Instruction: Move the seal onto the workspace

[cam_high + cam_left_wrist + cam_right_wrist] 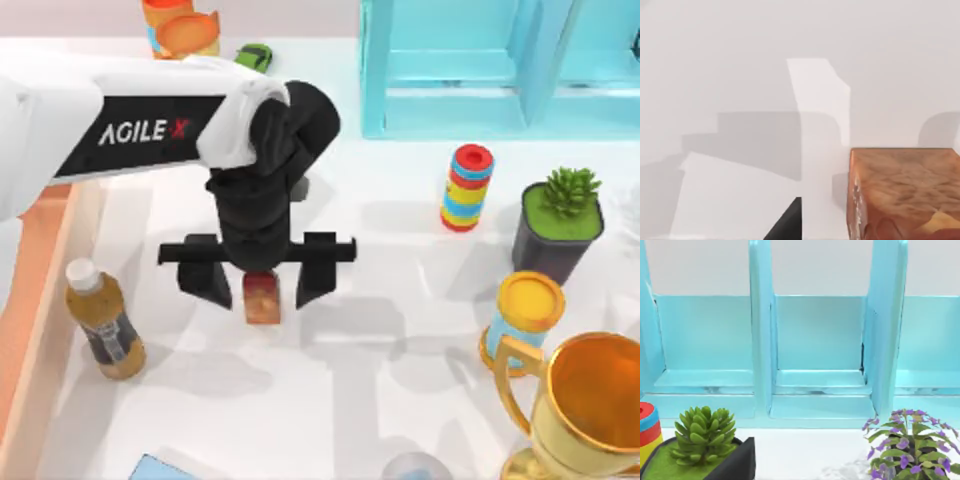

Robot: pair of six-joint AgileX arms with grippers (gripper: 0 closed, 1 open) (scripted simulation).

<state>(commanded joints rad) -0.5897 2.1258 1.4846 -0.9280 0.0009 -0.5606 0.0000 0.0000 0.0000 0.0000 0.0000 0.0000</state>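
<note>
Standing on the white workspace (400,340) near its left edge, clear of the wooden tray (40,300), the seal (262,297) is seen between the widely spread fingers of the left gripper (258,285). Release is judged complete; a straight upward withdrawal is called for.

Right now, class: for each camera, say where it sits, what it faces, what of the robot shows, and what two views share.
Top view: above the table, looking down; left gripper straddles the seal.
Left wrist view: low over the workspace; seal close by.
Right wrist view: faces the blue shelf and succulent.
Top and left wrist views share the seal.
</note>
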